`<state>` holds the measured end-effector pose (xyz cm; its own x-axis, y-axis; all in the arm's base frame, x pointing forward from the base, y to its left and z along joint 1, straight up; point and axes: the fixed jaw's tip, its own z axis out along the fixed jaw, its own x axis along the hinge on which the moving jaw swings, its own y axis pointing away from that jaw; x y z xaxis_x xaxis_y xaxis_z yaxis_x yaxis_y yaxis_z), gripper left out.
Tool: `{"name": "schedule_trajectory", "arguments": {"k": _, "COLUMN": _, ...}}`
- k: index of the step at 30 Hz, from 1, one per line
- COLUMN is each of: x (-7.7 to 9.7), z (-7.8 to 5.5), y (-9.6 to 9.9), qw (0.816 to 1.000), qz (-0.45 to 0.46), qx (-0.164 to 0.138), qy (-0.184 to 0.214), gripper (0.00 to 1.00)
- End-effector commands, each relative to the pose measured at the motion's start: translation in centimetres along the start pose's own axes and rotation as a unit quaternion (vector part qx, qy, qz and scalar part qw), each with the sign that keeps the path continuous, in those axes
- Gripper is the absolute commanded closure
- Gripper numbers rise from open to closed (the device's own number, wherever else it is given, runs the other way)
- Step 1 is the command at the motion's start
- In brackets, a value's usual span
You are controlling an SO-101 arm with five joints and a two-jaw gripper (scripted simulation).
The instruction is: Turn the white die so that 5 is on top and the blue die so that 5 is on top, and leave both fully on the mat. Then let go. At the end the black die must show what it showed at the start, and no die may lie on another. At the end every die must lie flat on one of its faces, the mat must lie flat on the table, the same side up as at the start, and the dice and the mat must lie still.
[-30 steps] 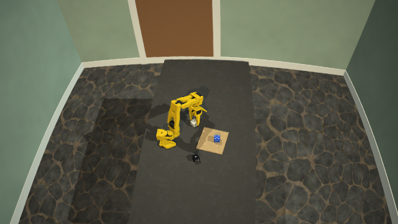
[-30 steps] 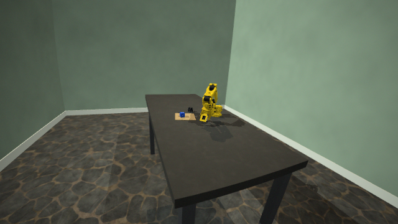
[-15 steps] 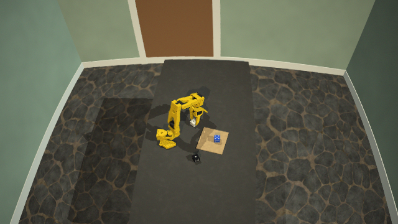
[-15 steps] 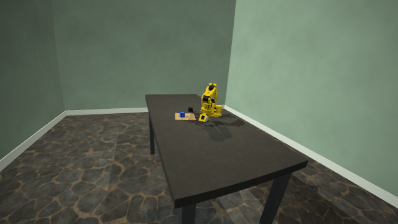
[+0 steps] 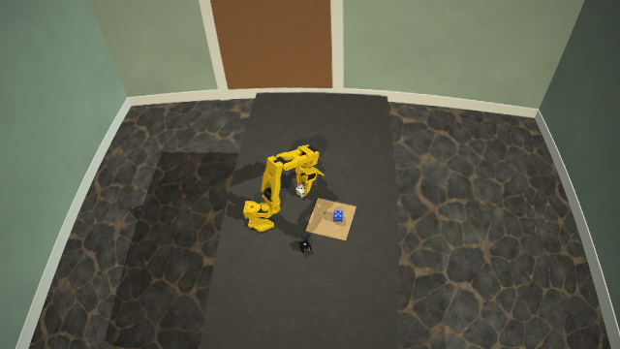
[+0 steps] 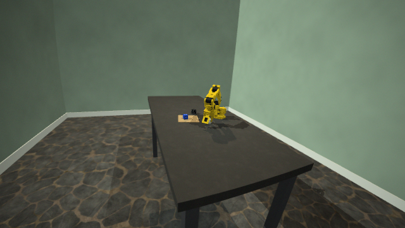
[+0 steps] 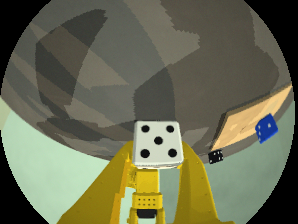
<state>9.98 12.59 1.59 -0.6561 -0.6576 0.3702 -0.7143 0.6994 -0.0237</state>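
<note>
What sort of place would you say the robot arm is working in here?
Probably a plain indoor room, perhaps in a house: it has green walls, a brown door in a pale frame, and a stone-patterned floor.

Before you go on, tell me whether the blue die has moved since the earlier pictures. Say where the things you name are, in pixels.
No, not that I can see: in the top view the blue die (image 5: 338, 216) (image 6: 185, 116) (image 7: 267, 128) keeps its place on the mat (image 5: 339, 233) (image 6: 190, 120) (image 7: 231, 128), right of its middle.
</note>
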Motion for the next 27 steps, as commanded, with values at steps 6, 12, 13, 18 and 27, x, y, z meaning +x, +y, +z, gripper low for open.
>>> {"name": "schedule_trajectory", "arguments": {"k": 6, "x": -0.31, "z": -0.42, "y": -0.12, "qw": 1.0, "qz": 0.001, "qx": -0.003, "qy": -0.015, "gripper": 0.84}}
{"name": "schedule_trajectory", "arguments": {"k": 12, "x": -0.31, "z": -0.42, "y": -0.12, "qw": 1.0, "qz": 0.001, "qx": -0.003, "qy": -0.015, "gripper": 0.93}}
{"name": "schedule_trajectory", "arguments": {"k": 13, "x": -0.31, "z": -0.42, "y": -0.12, "qw": 1.0, "qz": 0.001, "qx": -0.003, "qy": -0.015, "gripper": 0.95}}
{"name": "schedule_trajectory", "arguments": {"k": 18, "x": -0.31, "z": -0.42, "y": -0.12, "qw": 1.0, "qz": 0.001, "qx": -0.003, "qy": -0.015, "gripper": 1.0}}
{"name": "schedule_trajectory", "arguments": {"k": 27, "x": -0.23, "z": -0.76, "y": -0.11, "qw": 1.0, "qz": 0.001, "qx": -0.003, "qy": -0.026, "gripper": 1.0}}
